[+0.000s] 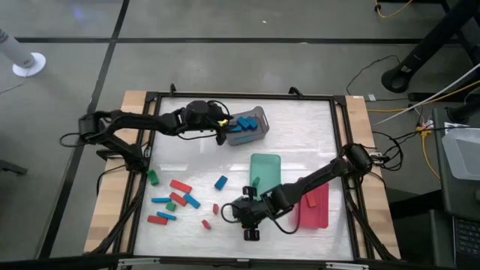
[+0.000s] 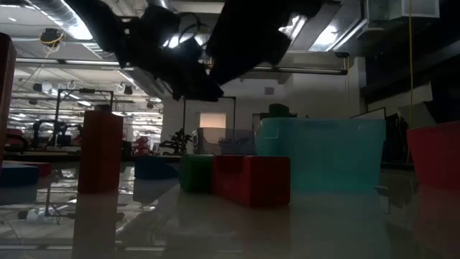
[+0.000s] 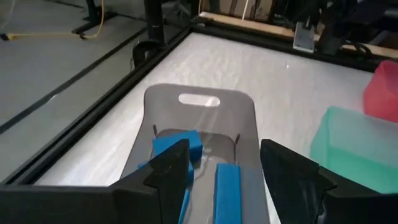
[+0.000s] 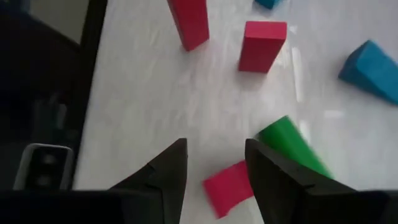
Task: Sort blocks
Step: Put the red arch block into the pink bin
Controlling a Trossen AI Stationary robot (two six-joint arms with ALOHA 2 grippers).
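Observation:
My left gripper [image 1: 222,129] [image 3: 225,163] is open above the near end of the grey basket [image 1: 251,124], which holds several blue blocks [image 3: 227,186]. My right gripper [image 1: 230,211] [image 4: 214,163] is open and low over the table. Its fingers are above a small red block [image 4: 227,186], with a green block [image 4: 291,146] lying beside it. Two more red blocks [image 4: 262,45] and a blue block [image 4: 373,67] lie just beyond. A loose group of red, blue and green blocks [image 1: 176,201] lies flat on the table at the near left.
A green tray [image 1: 264,174] sits at mid-table with a green block [image 1: 255,182] at its left edge. A red tray [image 1: 315,206] lies near the right arm. The black table frame [image 1: 142,172] borders the work surface. Bare table lies between the basket and the block group.

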